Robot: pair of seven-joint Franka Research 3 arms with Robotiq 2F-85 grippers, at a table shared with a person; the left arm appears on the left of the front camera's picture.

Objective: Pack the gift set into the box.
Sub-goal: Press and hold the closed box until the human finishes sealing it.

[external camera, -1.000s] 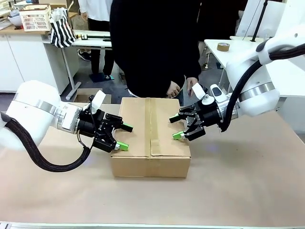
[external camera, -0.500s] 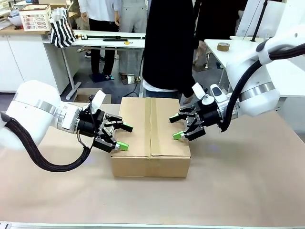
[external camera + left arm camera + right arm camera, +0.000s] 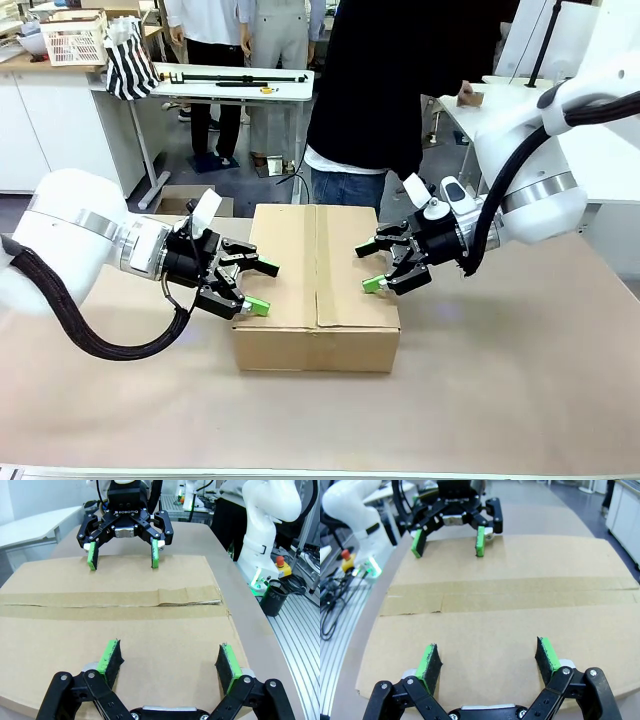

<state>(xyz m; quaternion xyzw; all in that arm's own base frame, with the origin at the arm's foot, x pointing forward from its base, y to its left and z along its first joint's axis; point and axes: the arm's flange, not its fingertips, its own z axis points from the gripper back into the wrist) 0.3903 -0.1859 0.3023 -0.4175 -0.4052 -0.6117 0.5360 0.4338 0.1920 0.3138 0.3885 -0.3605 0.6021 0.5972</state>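
Brown cardboard box (image 3: 300,275) between left end effector (image 3: 264,287) and right end effector (image 3: 367,268) — both spread wide.

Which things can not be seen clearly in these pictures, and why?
Inside of the box: all views, its closed, taped top hides it.
Box's far wall: front view, its own top hides it.
Whether the open left hand and right hand touch the box: front view, angle too flat.
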